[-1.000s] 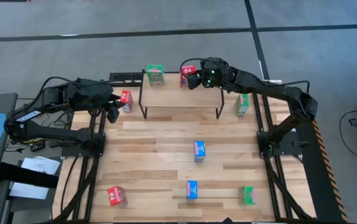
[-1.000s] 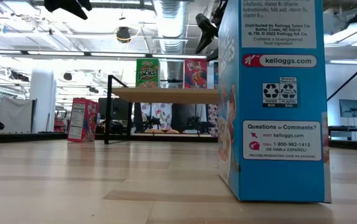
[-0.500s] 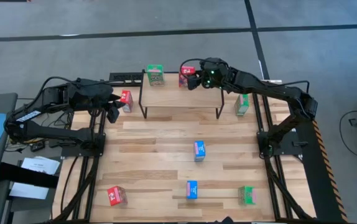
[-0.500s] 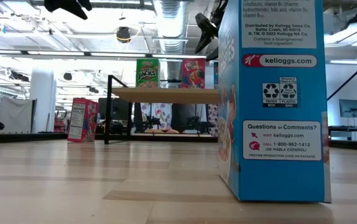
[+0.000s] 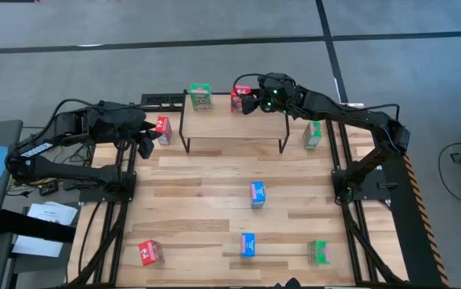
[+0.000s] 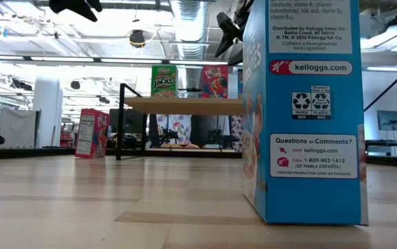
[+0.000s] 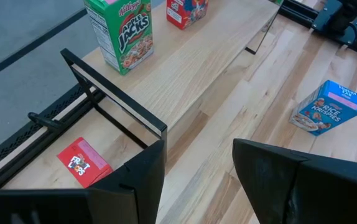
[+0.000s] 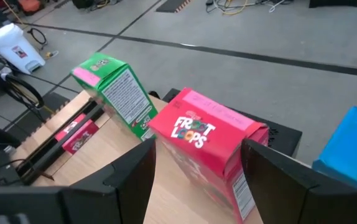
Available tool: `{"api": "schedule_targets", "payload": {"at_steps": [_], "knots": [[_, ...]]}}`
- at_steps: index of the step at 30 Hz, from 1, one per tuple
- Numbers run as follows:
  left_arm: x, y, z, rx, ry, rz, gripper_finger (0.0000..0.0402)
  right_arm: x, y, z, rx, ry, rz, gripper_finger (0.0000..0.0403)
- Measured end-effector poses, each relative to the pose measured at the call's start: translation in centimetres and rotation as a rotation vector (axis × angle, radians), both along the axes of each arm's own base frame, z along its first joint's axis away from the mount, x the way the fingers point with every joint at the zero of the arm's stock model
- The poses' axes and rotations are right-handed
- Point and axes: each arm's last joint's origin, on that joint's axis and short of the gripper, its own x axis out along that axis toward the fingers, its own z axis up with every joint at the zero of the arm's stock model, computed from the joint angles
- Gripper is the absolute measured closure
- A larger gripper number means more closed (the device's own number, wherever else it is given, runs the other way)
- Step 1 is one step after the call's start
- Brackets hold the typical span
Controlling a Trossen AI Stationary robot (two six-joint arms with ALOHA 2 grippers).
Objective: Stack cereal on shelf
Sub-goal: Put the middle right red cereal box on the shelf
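The shelf (image 5: 230, 124) stands at the table's far middle. On its far edge a green cereal box (image 5: 201, 96) stands upright on its base, and to the right of it stands a red cereal box (image 5: 239, 96). My right gripper (image 5: 251, 103) reaches in from the table's right and is part open around the red box (image 8: 206, 140). A blue box (image 8: 352, 143) shows to the right of the red one in the right wrist view. My left gripper (image 5: 144, 147) waits open and high off the shelf's left end, with nothing between its fingers (image 7: 197, 146). My right gripper has the red box between its two fingers, one on the box's left edge (image 8: 161, 142) and one on its right narrow side (image 8: 254, 160). The fingers come from the table's right, slanting a little downward. The box stands upright, its base at the shelf top (image 6: 217, 95).
Loose boxes stand on the table: red (image 5: 163, 128) left of the shelf, green (image 5: 312, 134) right of it, blue (image 5: 257, 193) in the middle, and red (image 5: 150, 252), blue (image 5: 248, 245) and green (image 5: 318, 252) along the near edge. The shelf's near half is bare.
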Motion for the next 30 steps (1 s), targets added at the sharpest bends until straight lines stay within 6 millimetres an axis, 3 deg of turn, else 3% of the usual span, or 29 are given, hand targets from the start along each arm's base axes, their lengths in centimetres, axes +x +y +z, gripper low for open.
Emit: {"api": "schedule_targets", "payload": {"at_steps": [11, 21, 30], "knots": [[0.0, 0.0, 0.0, 0.000, 0.000, 0.000, 0.0226, -0.2, -0.4, 0.0, -0.002, 0.006, -0.021, 0.0143], [0.0, 0.0, 0.0, 0.002, 0.002, -0.003, 0.0226, 0.8, -0.9, -1.7, 0.027, 0.050, -0.009, 0.0143], [0.0, 0.0, 0.0, 0.002, 0.002, -0.002, 0.0226, 0.6, -1.2, -1.5, 0.021, 0.037, -0.019, 0.0143]]}}
